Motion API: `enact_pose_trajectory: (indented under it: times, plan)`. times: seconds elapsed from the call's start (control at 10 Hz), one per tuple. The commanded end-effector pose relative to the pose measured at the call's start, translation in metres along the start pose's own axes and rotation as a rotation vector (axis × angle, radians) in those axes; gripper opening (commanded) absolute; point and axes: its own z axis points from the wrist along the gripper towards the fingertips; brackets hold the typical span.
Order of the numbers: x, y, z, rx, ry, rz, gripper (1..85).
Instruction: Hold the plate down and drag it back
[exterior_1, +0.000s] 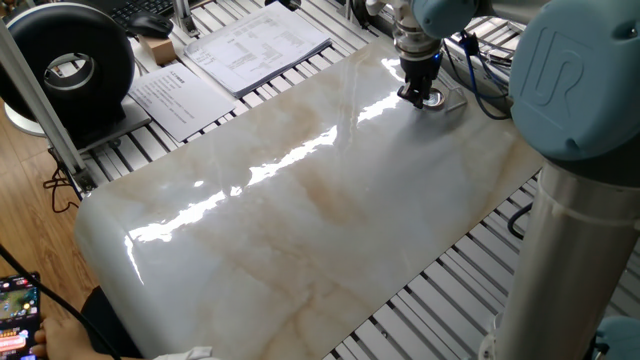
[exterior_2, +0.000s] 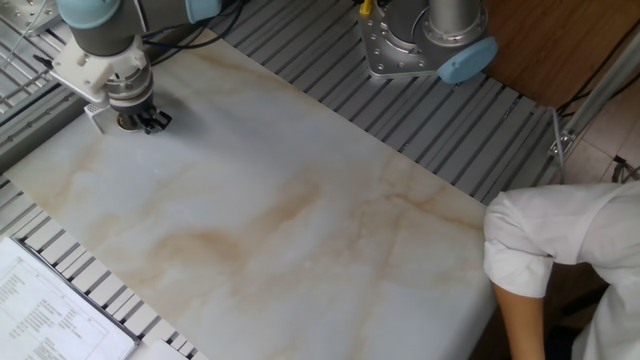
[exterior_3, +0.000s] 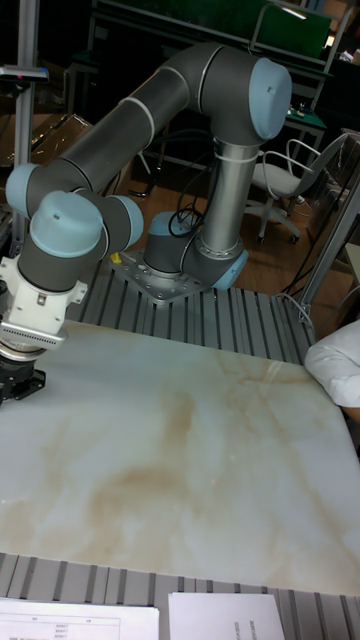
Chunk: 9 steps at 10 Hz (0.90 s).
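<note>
The plate (exterior_1: 433, 100) is a tiny shiny silver disc on the far corner of the marble slab (exterior_1: 300, 200). My gripper (exterior_1: 418, 95) stands straight down on it, black fingertips a little apart and just above the slab. In the other fixed view the plate (exterior_2: 127, 123) peeks out under the gripper (exterior_2: 150, 121), near the slab's (exterior_2: 280, 200) upper left corner. The tall fixed view has the gripper (exterior_3: 15, 385) at the left edge, low on the slab (exterior_3: 180, 450); there the plate is hidden.
A clear angular plastic stand (exterior_1: 456, 100) lies right beside the gripper. Papers (exterior_1: 250, 45) and a black round device (exterior_1: 70, 65) sit beyond the slab's edge. A person's white sleeve (exterior_2: 560, 250) reaches in at the slab's other end. The arm's base (exterior_2: 430, 40) stands on the slatted table.
</note>
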Motion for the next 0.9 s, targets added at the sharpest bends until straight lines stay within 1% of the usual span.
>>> enact_pose_trajectory:
  times: [0.0,0.2,0.4,0.5,0.6,0.8]
  plan:
    - [-0.002,0.0001,0.0011,-0.007,-0.009,0.005,26.7]
    - [-0.0029,0.0004,0.0015,-0.008,-0.012,0.001,25.0]
    - [-0.0031,0.0016,0.0014,-0.012,-0.013,0.004,19.7]
    - [-0.0036,0.0016,0.0012,-0.012,-0.015,0.005,8.7]
    - [-0.0029,0.0,-0.0003,-0.007,-0.014,0.001,1.3]
    - [-0.004,0.0053,-0.0041,-0.024,-0.016,-0.002,1.3]
